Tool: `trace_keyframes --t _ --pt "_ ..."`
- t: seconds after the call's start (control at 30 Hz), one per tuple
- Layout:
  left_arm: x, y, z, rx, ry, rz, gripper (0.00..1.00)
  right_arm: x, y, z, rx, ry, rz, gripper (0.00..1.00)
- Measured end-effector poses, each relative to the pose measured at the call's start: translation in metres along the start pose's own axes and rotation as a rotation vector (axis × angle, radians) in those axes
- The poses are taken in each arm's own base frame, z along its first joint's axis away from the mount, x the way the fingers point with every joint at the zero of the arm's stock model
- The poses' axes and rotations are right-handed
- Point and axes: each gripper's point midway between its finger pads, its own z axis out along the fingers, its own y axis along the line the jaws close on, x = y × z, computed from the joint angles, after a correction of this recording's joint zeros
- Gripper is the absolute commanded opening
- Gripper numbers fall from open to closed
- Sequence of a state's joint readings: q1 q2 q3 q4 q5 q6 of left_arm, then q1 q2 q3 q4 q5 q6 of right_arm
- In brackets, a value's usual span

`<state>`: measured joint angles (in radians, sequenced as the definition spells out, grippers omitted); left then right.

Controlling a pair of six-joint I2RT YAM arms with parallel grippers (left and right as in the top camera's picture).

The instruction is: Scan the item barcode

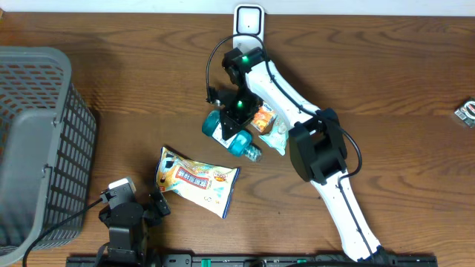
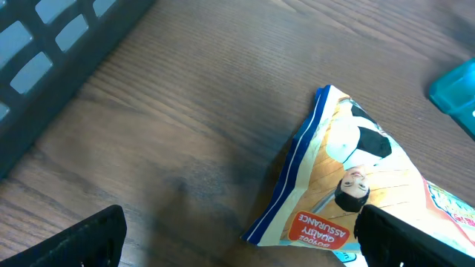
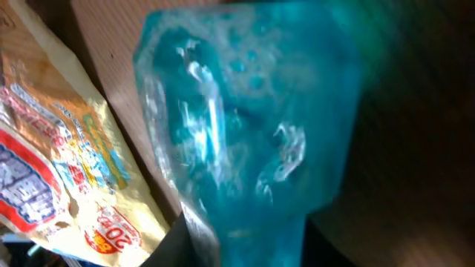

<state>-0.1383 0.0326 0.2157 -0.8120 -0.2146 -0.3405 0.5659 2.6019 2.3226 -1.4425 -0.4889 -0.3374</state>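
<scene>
- Overhead: right gripper (image 1: 234, 126) sits directly over the teal bottle (image 1: 243, 147), mid-table. The bottle lies on its side, teal showing on both sides of the fingers.
- A small snack packet (image 1: 266, 122) lies just beside the bottle, partly under the right arm.
- A larger snack bag (image 1: 197, 182) lies flat, near the bottle on the front-left side.
- Left gripper (image 1: 145, 208) is at the front-left, just beside that bag's corner and well apart from the bottle. Grey basket (image 1: 37, 133) is at the left edge; a white device (image 1: 249, 18) stands at the far edge.
- Left wrist: left gripper (image 2: 249, 237) is spread wide and holds nothing. The bag's blue-edged corner (image 2: 356, 185) lies between the fingers' line, a bit of the bottle (image 2: 456, 93) at top right.
- Right wrist: the bottle (image 3: 245, 126) fills the frame, blurred. Dark fingers (image 3: 172, 248) press against both sides of its lower part, so the right gripper (image 3: 245, 248) is pinching the bottle. A printed wrapper (image 3: 52, 170) is at left; cannot tell which pack.
</scene>
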Motion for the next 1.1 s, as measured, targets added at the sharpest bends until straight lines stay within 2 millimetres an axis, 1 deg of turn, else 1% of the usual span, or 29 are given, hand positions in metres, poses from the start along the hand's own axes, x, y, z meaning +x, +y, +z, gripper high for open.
trace_keyframes --t 0.03,0.17,0.27,0.3,0.33,0.4,0.43,0.6,0.7,0.8,0.87,0.93,1.1 --pt "0.0 0.0 0.0 0.0 0.0 0.0 0.98 -0.001 0.0 -0.001 0.017 0.002 0.001 0.13" --pt "0.0 0.0 0.0 0.0 0.0 0.0 0.98 -0.003 0.001 -0.004 0.088 0.016 0.01 0.11" --pt "0.0 0.0 0.0 0.0 0.0 0.0 0.98 -0.008 -0.008 -0.011 0.227 0.018 0.037 0.09" --pt "0.0 0.0 0.0 0.0 0.0 0.0 0.98 -0.009 -0.012 -0.014 0.275 0.019 0.043 0.07" --pt "0.0 0.0 0.0 0.0 0.0 0.0 0.98 -0.011 -0.015 -0.016 0.328 0.02 0.048 0.01" --pt "0.0 0.0 0.0 0.0 0.0 0.0 0.98 -0.013 -0.02 -0.019 0.444 0.028 0.044 0.01" --pt "0.0 0.0 0.0 0.0 0.0 0.0 0.98 -0.014 -0.02 -0.019 0.47 0.031 0.039 0.01" --pt "0.0 0.0 0.0 0.0 0.0 0.0 0.98 -0.016 -0.015 -0.016 0.505 0.039 0.018 0.01" --pt "0.0 0.0 0.0 0.0 0.0 0.0 0.98 -0.014 -0.014 -0.016 0.484 0.043 0.023 0.01" --pt "0.0 0.0 0.0 0.0 0.0 0.0 0.98 -0.002 -0.009 -0.015 0.416 0.084 0.023 0.01" --pt "0.0 0.0 0.0 0.0 0.0 0.0 0.98 0.005 -0.003 -0.013 0.329 0.108 0.011 0.01" --pt "0.0 0.0 0.0 0.0 0.0 0.0 0.98 0.013 0.003 -0.01 0.203 0.123 -0.007 0.01" --pt "0.0 0.0 0.0 0.0 0.0 0.0 0.98 0.03 0.009 -0.012 -0.038 0.134 -0.019 0.02"
